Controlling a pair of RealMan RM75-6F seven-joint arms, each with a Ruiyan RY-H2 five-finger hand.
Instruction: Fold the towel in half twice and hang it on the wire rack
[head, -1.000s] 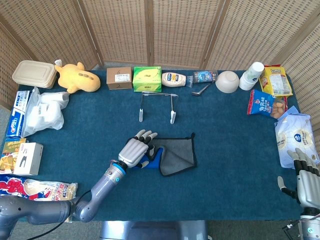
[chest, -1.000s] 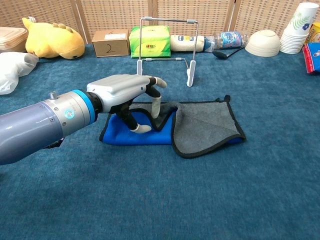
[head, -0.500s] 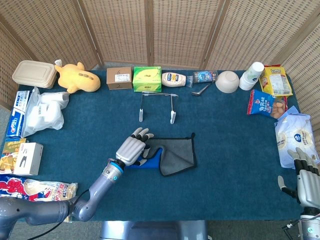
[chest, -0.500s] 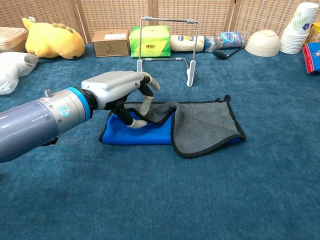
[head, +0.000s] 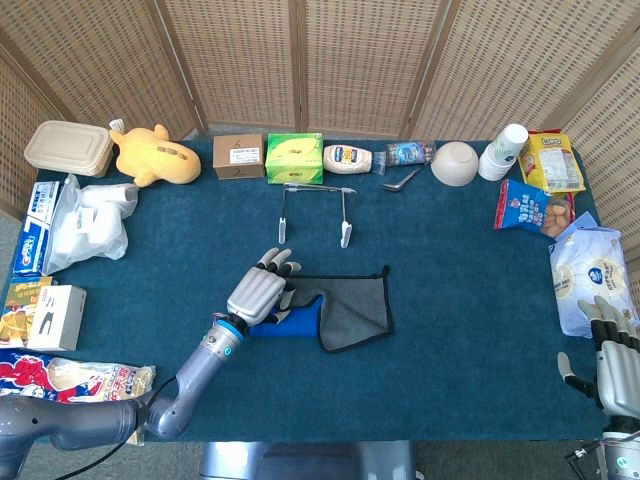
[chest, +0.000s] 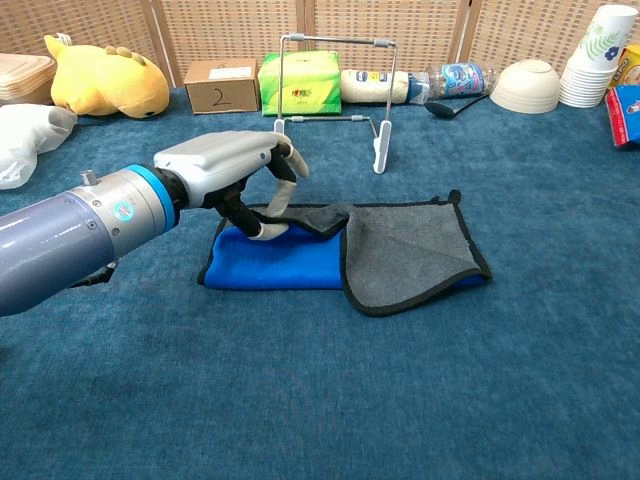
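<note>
— While the big blue worktop (head: 460, 330) is crowded round its edges, where has the job got to?
— Mid-fold, I'd say. The towel (chest: 345, 250) lies near the middle, in front of the wire rack (chest: 333, 90) and apart from it. It looks folded once, but untidily: a grey flap with a black hem is turned over on the right, and the blue face shows on the left.
— And the arms?
— The left robot hand (chest: 238, 172) hovers over the towel's back-left part, fingers curled down, pinching the grey edge between thumb and fingertip. The right robot hand (head: 612, 350) sits at the worktop's near right corner, fingers apart, holding nothing.
— So what's next?
— I reckon that pinched edge has to be carried across to meet the opposite hem squarely. The cloth looks soft and floppy, so it may slip or bunch.
</note>
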